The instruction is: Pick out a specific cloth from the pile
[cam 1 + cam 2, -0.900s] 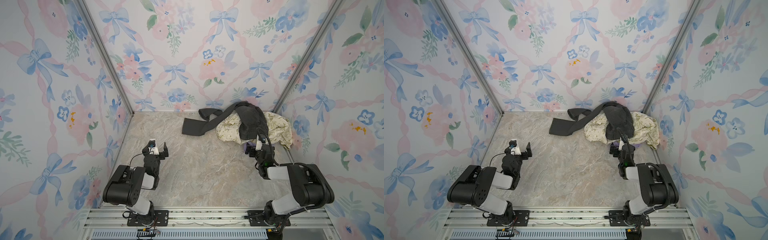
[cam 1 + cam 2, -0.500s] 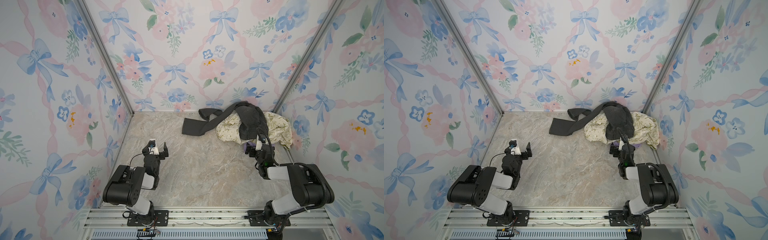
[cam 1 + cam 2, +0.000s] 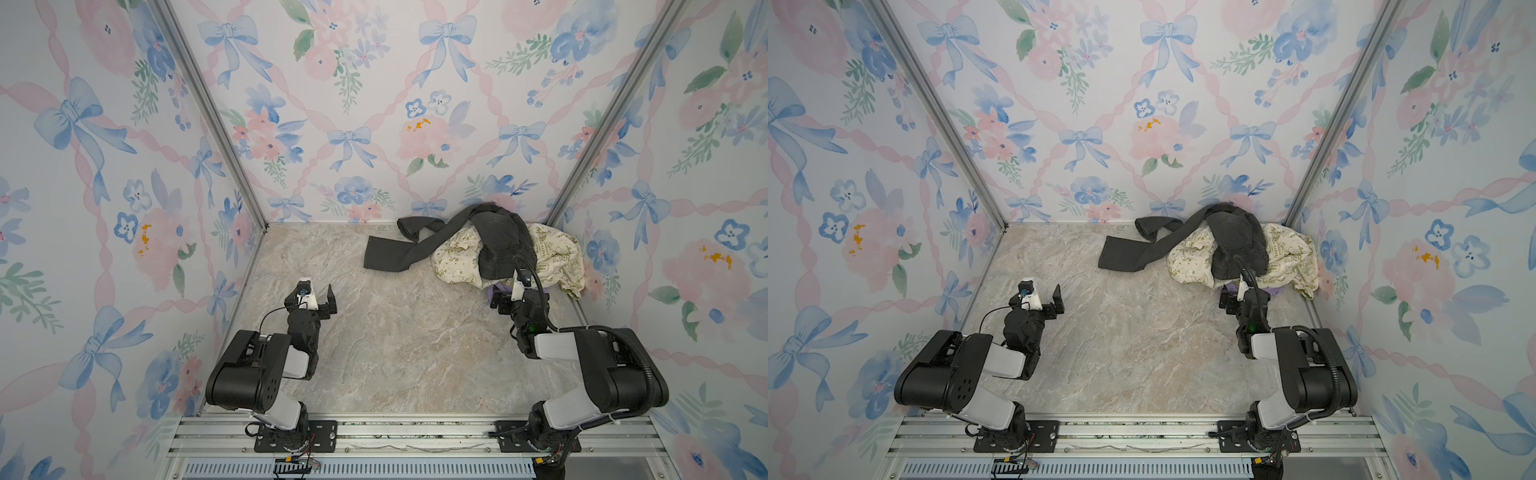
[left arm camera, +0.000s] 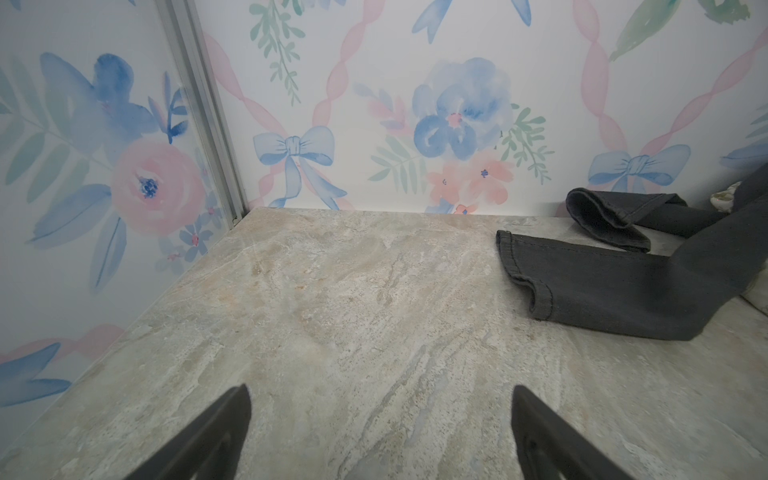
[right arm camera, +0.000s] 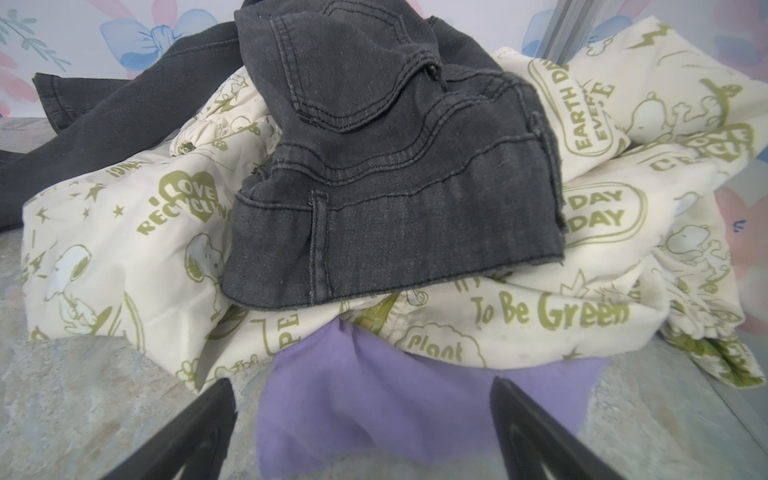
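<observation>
The pile (image 3: pixel 505 253) lies at the back right corner: dark grey pants (image 5: pixel 386 174) on top of a cream fabric with olive print (image 5: pixel 124 257). The lavender cloth (image 5: pixel 374 399) pokes out from under the cream fabric at the pile's near edge; only a small fold of it (image 3: pixel 495 290) shows in both top views. My right gripper (image 5: pixel 361 382) is open, held a little above the table, its fingers short of and above that lavender fold without gripping it. My left gripper (image 4: pixel 381 388) is open and empty over the bare table at the left (image 3: pixel 314 294).
A pants leg (image 4: pixel 615 286) stretches left from the pile across the back of the marble-look table (image 3: pixel 395 340). Floral walls close in the left, back and right sides. A metal rail (image 3: pixel 395 432) carrying both arm bases runs along the front.
</observation>
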Robot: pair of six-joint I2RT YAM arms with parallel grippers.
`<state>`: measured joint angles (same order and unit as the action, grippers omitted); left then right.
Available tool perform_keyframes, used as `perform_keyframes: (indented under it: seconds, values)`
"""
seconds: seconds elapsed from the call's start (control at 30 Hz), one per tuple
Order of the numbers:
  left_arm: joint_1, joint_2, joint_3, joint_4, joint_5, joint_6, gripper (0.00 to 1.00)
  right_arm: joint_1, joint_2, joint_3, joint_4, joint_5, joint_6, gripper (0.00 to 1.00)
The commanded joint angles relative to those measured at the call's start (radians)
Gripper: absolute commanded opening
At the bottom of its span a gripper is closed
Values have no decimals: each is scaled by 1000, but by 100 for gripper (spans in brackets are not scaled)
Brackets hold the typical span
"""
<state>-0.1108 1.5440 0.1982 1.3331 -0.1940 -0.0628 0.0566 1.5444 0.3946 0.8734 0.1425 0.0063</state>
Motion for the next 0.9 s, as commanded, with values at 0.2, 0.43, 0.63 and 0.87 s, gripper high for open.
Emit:
perform_keyframes:
  seconds: [0.2, 0.43, 0.63, 0.87]
  values:
    - [1, -152, 34, -174, -121, -26, 98, 33, -174, 106, -296, 121, -8, 97]
    - [-4, -384, 189, -651, -296, -126, 98, 35, -359, 251, -690, 160, -17, 97]
    - [-4, -501, 335, -1007, -193, -155, 98, 36, -494, 334, -932, 214, 48, 97]
    - [-3, -648, 388, -1182, -123, -263, 98, -7, -456, 520, -1282, 265, 64, 97]
